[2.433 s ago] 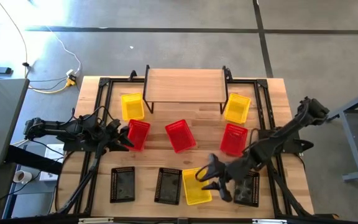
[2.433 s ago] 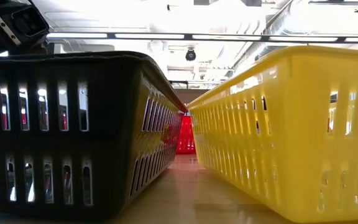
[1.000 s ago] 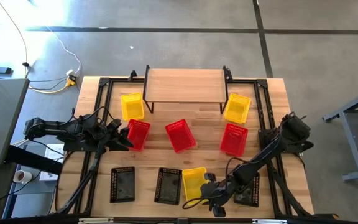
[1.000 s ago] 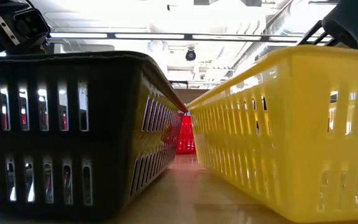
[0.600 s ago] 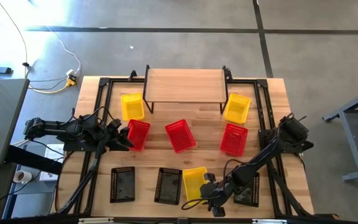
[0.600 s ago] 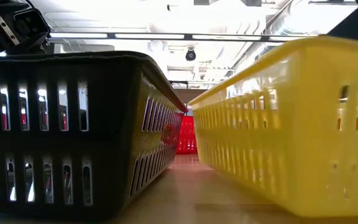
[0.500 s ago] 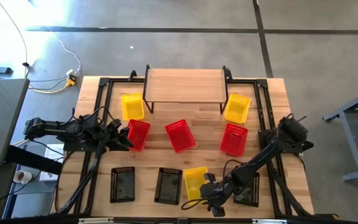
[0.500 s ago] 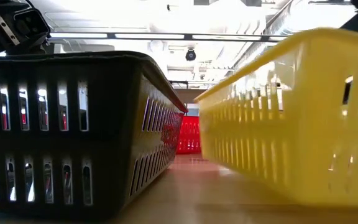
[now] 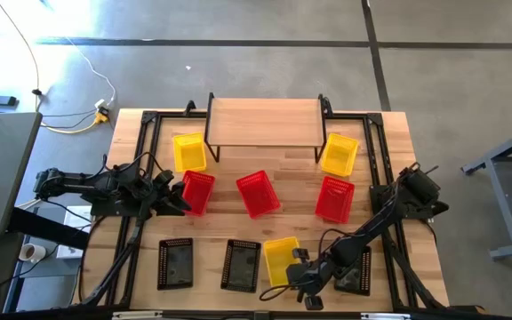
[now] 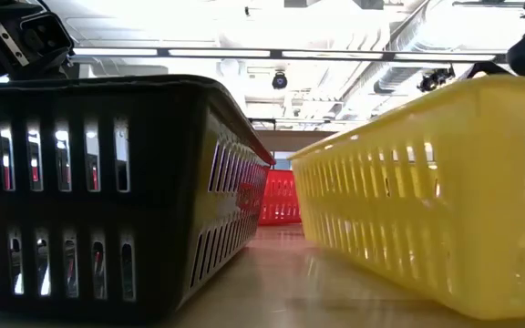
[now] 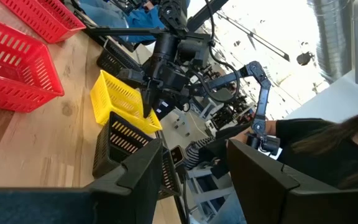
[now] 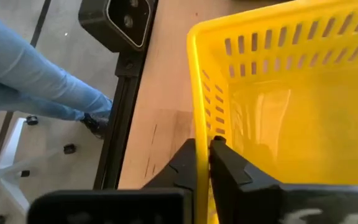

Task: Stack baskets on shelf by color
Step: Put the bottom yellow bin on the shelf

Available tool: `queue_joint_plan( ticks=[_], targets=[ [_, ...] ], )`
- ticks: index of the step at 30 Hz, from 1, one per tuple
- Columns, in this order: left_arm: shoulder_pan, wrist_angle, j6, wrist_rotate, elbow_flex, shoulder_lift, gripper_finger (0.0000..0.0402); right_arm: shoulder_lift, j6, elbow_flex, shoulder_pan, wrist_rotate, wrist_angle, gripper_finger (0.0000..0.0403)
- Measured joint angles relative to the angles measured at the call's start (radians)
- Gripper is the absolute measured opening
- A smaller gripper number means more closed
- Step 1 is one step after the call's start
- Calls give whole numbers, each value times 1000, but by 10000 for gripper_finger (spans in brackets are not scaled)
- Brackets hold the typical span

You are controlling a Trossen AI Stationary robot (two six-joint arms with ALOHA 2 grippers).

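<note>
My right gripper (image 9: 301, 277) is shut on the yellow basket (image 9: 280, 258) at the table's near edge. Black baskets (image 9: 240, 265), (image 9: 175, 263) lie to its left and one (image 9: 356, 272) to its right. My left gripper (image 9: 182, 197) stands open just left of a red basket (image 9: 199, 191), with nothing between its fingers (image 11: 135, 180). Two more red baskets (image 9: 258, 194), (image 9: 334, 197) lie mid-table. Yellow baskets (image 9: 189, 151), (image 9: 339, 153) flank the shelf (image 9: 263, 122), which stands on its legs at the far edge. My right gripper holds the yellow basket by its near short wall (image 12: 202, 134), at the rim. One finger (image 12: 224, 163) is inside the basket and the other (image 12: 188, 163) outside. The fingers slant down from the near right. The basket sits slightly tilted (image 10: 427, 210); whether its underside is off the table I cannot tell.
The low camera (image 12: 124, 18) sits on the table's near rail beside the held basket. A person's legs (image 12: 30, 68) stand beyond the near edge, and another person (image 11: 328, 149) shows past the right side. Bare wood lies in front of the shelf.
The yellow basket has rocked up at its near end, settled lower again, and turned a little toward the table's right edge. My right gripper has crept slightly toward the near edge with it. My left arm has kept still.
</note>
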Motion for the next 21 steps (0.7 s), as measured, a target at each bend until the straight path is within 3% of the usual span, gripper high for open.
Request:
queue_joint_plan(
  ticks=[14, 21],
  targets=[
    [0, 0, -4, 0, 0, 0, 170, 0, -18, 203, 0, -2, -239, 0],
    [0, 0, 53, 0, 0, 0, 170, 0, 62, 330, -14, -7, -329, 0]
  ],
)
